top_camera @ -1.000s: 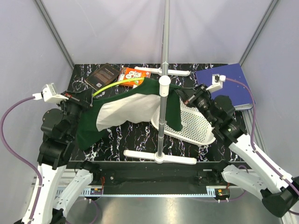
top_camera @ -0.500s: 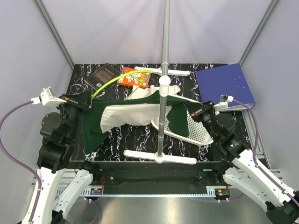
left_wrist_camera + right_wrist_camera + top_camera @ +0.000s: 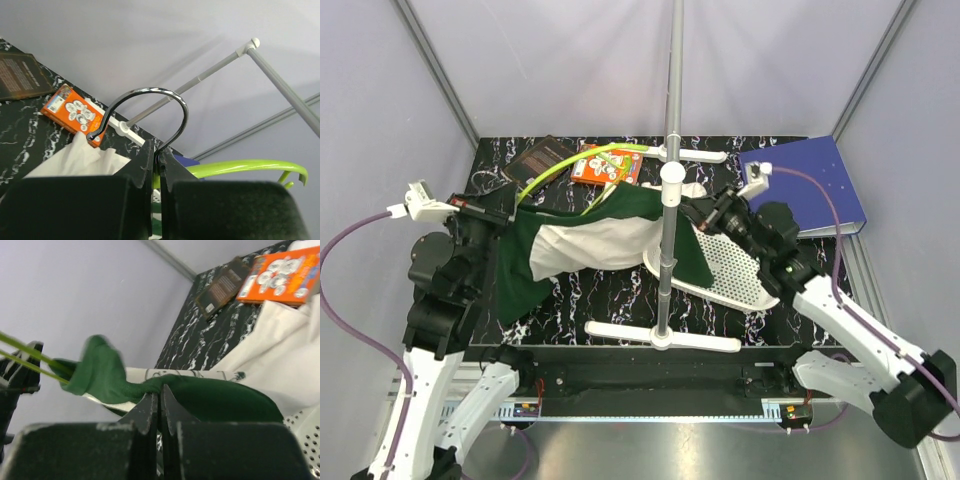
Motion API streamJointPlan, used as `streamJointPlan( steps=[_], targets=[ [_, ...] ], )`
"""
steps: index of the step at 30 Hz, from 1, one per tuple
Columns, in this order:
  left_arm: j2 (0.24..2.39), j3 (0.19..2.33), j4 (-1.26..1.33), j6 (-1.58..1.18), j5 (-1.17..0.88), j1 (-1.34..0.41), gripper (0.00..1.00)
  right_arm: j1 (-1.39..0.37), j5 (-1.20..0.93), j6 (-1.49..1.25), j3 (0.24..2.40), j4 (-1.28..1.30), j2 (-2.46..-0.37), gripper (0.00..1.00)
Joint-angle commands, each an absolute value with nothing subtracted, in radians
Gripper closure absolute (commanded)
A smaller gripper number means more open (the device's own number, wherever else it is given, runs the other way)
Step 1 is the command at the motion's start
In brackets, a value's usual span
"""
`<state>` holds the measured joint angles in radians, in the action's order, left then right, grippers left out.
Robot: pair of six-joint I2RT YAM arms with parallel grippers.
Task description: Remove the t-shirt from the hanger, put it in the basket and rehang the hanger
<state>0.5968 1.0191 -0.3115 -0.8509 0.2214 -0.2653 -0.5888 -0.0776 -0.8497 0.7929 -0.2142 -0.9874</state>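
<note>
Left of the grey metal stand pole [image 3: 674, 90], the left gripper [image 3: 156, 150] is clenched on the neck of the thin lime-green plastic hanger [image 3: 565, 168], just under its dark metal hook [image 3: 150, 91]. The hanger looks light, stiff and slightly springy, so that hold suits it. The soft cream-and-dark-green cloth t-shirt [image 3: 600, 245] sags across behind the pole, its left end seemingly threaded on the hanger. Right of the pole, the right gripper [image 3: 160, 392] pinches a bunched green fold. The cloth is limp, stretchy and likely to snag, so a seam would grip best.

Bright diffuse light, faint shadows, blurred foreground
</note>
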Motion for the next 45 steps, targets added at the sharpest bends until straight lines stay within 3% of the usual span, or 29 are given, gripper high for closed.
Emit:
streamJointPlan(
  steps=[1,6,12,17,24,35,45],
  targets=[
    [0.653,1.069,-0.091,-1.003,0.128,-0.259,1.00,-0.581,-0.395,-0.730,0.925,-0.333,-1.096,1.00],
    [0.716,1.075,0.042,-1.153,-0.036,-0.258,1.00,-0.583,-0.596,-0.756,1.028,-0.354,-1.222,1.00],
    [0.746,1.109,0.135,-1.252,-0.166,-0.258,1.00,-0.581,-0.500,-0.743,1.060,-0.293,-1.215,1.00],
    [0.674,1.209,-0.124,-1.047,-0.071,-0.258,1.00,-0.555,-0.295,-0.706,1.144,-0.126,-1.175,1.00],
    [0.525,1.183,-0.435,-0.801,0.083,-0.259,1.00,-0.447,-0.219,-0.726,1.267,-0.046,-1.092,1.00],
    [0.342,1.057,-0.610,-0.712,0.184,-0.258,1.00,-0.440,0.041,-0.572,1.713,0.268,-1.166,1.00],
    [0.273,1.023,-0.672,-0.692,0.203,-0.259,1.00,-0.440,0.024,-0.410,2.266,0.429,-1.362,1.00]
  ],
)
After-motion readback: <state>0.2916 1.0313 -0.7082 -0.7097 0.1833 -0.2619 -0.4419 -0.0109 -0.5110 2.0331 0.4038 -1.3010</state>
